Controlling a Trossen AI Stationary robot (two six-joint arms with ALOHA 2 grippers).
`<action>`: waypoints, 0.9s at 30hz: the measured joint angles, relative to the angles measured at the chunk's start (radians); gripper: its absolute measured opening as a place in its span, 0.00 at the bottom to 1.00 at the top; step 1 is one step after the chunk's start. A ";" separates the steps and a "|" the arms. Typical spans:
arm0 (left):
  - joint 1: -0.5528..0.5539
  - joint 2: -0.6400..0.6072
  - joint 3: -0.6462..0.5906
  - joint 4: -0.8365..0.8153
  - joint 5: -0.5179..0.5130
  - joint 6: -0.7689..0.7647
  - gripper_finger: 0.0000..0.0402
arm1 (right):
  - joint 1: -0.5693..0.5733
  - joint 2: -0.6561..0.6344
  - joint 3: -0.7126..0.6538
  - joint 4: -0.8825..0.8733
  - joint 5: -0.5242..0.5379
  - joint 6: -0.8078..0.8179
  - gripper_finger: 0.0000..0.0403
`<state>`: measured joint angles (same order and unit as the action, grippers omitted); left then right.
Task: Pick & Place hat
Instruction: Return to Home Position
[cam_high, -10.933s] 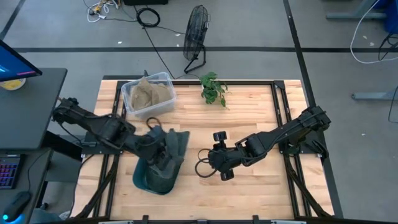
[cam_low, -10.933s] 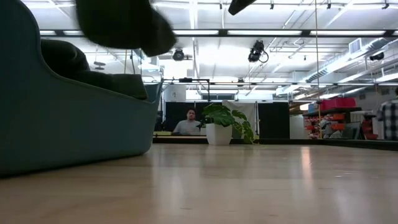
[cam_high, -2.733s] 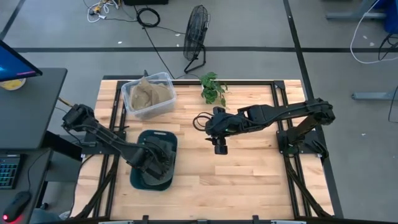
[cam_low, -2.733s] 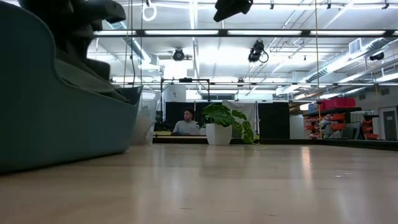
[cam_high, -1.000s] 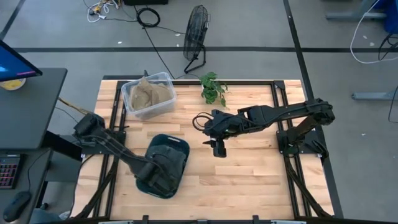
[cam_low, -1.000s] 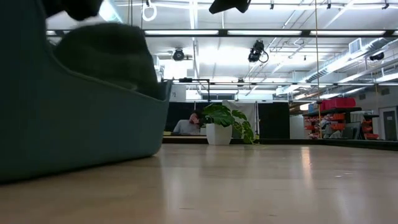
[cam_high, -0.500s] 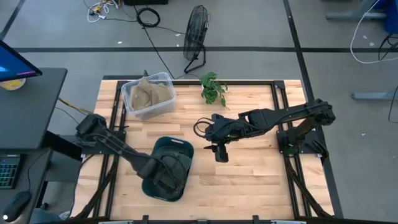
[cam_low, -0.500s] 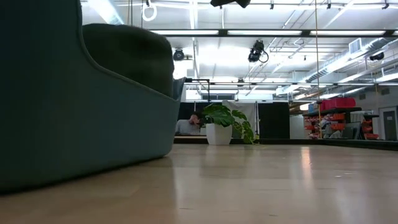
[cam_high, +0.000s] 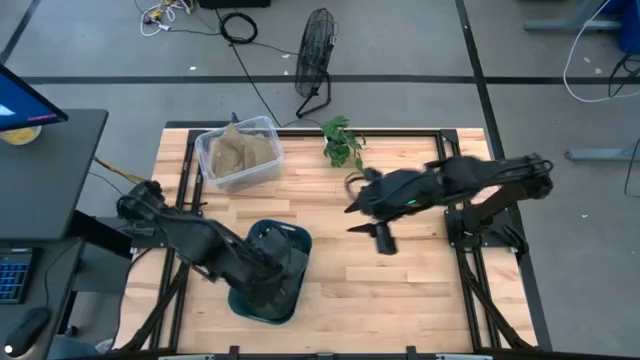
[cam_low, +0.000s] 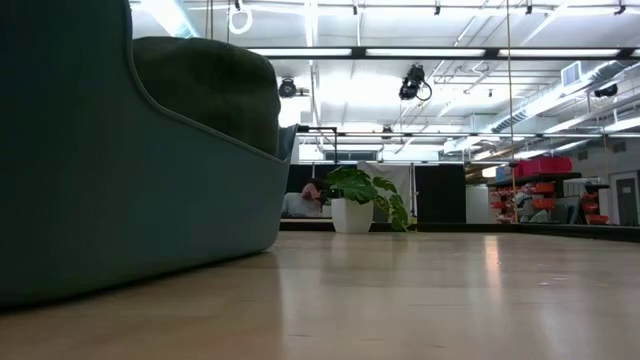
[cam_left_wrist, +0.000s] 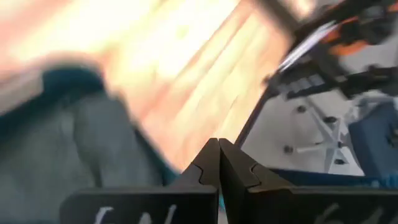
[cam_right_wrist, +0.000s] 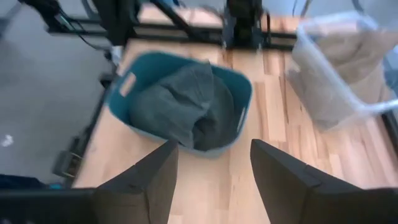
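**Over the blue bin: left end effector closed, gray caps already inside**

Over the blue bin (cam_right_wrist: 158, 62) hung the left end effector (cam_left_wrist: 218, 163). Its two fingers were pressed together and nothing was between them. The gray caps (cam_right_wrist: 180, 112) lay directly below it, inside the bin, near the left side of the wooden surface (cam_high: 400, 290).

The left arm was clearly the nearer one. The right end effector (cam_right_wrist: 213, 146) was well apart, toward the robot's right, above bare wood. Its fingers were wide and it held nothing.

In the high view the long axis of the bin ran almost up and down the picture, leaning a little. The caps were crumpled into one heap, so I could not tell which way they pointed.

In my judgement no cap was left to move. The left arm probably needed to rise straight away from the bin, so that it would not catch the rim.
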<state>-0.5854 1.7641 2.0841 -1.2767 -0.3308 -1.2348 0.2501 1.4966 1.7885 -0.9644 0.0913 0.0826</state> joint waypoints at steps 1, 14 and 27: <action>0.000 0.000 0.047 -0.003 -0.036 0.067 0.00 | 0.006 -0.014 0.026 -0.020 -0.003 0.000 0.50; -0.019 -0.126 0.205 -0.073 -0.355 0.689 0.01 | 0.035 -0.342 0.048 -0.068 0.006 0.015 0.39; -0.006 -0.511 -0.518 0.312 -0.439 0.627 0.01 | 0.035 -0.754 -0.509 0.288 0.032 0.003 0.35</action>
<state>-0.5917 1.2536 1.5657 -0.9648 -0.7699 -0.6077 0.2848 0.7426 1.2799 -0.6761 0.1234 0.0856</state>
